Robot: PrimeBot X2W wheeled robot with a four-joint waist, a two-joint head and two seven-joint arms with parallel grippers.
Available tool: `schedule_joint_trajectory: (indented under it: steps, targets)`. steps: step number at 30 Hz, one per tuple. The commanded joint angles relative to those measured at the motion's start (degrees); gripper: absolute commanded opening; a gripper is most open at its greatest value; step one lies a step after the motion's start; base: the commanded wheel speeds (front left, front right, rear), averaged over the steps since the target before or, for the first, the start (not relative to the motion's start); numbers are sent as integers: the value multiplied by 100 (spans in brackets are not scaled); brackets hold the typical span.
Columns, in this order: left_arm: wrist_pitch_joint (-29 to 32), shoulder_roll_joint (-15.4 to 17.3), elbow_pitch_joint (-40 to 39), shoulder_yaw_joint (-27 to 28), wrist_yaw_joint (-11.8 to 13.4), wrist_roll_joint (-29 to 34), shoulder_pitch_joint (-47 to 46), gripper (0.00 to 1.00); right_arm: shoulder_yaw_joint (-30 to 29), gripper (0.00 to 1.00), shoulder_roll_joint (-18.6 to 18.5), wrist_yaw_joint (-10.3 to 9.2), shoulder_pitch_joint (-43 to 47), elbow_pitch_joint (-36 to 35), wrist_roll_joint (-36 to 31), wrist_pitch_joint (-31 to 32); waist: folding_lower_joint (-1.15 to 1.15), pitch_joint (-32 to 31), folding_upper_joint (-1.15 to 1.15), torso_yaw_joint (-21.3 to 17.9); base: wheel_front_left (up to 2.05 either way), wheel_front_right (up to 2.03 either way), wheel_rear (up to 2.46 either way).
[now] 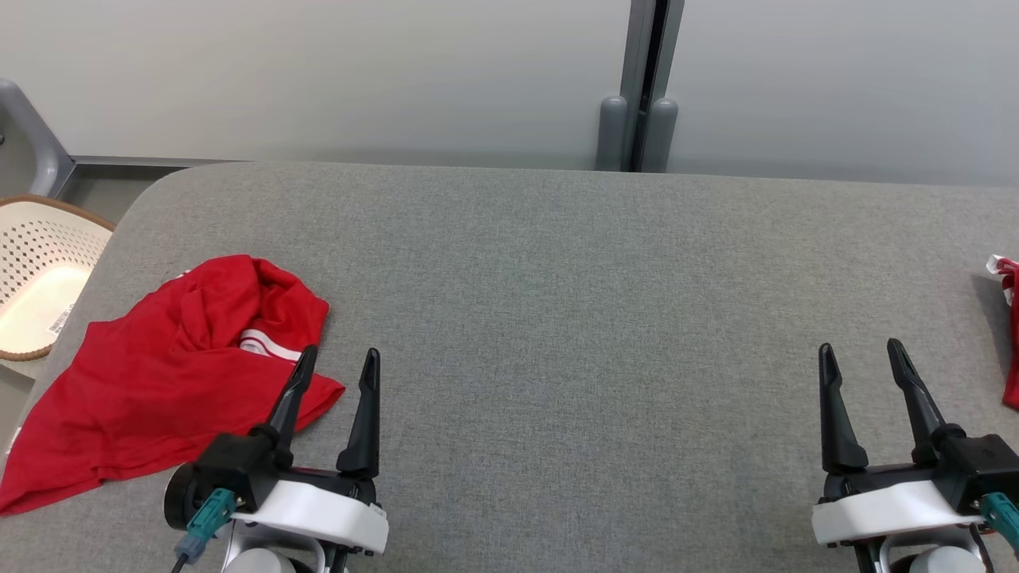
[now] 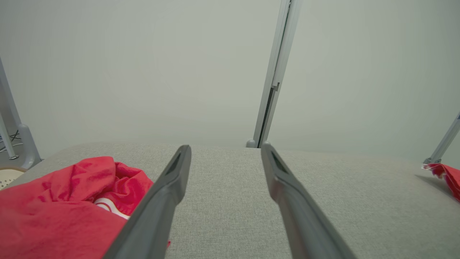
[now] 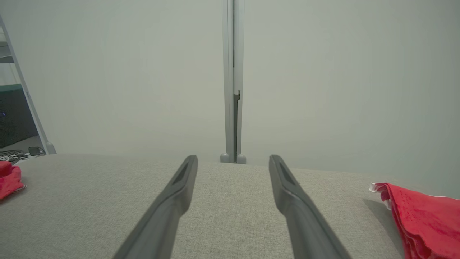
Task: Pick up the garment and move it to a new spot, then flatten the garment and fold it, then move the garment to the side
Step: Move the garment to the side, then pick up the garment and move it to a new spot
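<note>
Right now the crumpled red garment lies at about eight o'clock on the grey table, with a white basket off the edge at nine. The left gripper sits at the garment's three o'clock edge, jaws spread and empty. The right gripper, at four o'clock, is equally wide and empty, near another red cloth.

Off the table's left end stands a white basket; behind the table rises a grey post.
</note>
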Motion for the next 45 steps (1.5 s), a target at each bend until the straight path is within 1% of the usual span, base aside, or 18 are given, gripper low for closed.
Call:
schedule_joint_trajectory:
  steps: [1,19,26,30,38,39,45]
  targets:
    - [1,18,11,5,21,1,14,100,-10,100,-3,-10,38,20,1,-6,0,-2,0,4,0,0,0]
    - [1,18,110,-46,-17,-21,-57,100,-63,100,20,-10,-23,27,8,-6,0,59,0,25,0,0,0]
    - [1,19,120,-42,-15,4,-112,100,-48,100,22,-10,-11,23,120,-6,0,114,0,160,0,0,0]
    - [1,20,130,-50,1,-11,-149,100,23,100,21,-10,33,31,149,-6,0,150,0,433,0,0,0]
    - [1,20,135,89,50,-14,-33,100,325,100,21,-10,6,85,118,-6,0,111,0,1237,0,0,0]
    - [1,20,135,89,50,-14,-33,100,325,100,21,-10,6,85,118,-6,0,111,0,1237,0,0,0]
    - [1,19,148,226,6,80,23,100,484,100,19,-10,-22,157,200,-6,0,36,0,1872,0,0,0]
